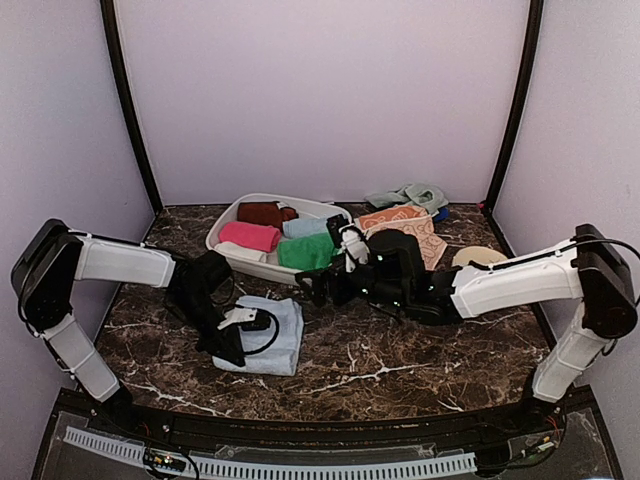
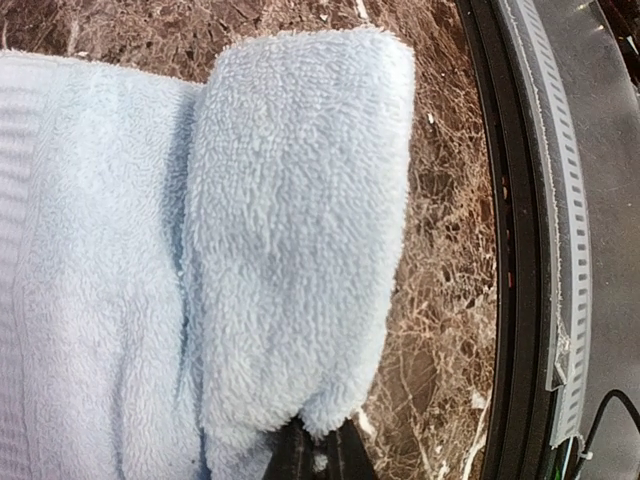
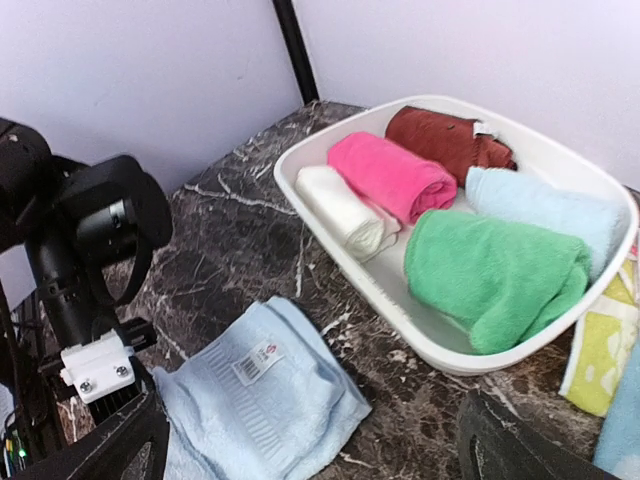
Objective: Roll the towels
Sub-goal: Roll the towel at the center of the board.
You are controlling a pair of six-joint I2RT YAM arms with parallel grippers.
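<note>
Pale blue towel (image 2: 290,230) curls over the left gripper (image 2: 320,455), which pinches its near edge; the rest lies flat ahead. Spread and empty, the right gripper (image 3: 310,435) hangs just beside.

Pale purple walls (image 1: 320,90) stand around a dark brown marble worktop (image 1: 380,370) with white veins. Black posts (image 1: 131,110) fill the corners.

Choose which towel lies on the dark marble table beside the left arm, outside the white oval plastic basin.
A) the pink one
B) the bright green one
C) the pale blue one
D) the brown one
C: the pale blue terry towel lies on the dark marble table, while the bright green towel, pink towel and brown towel sit rolled inside the white oval plastic basin.
</note>
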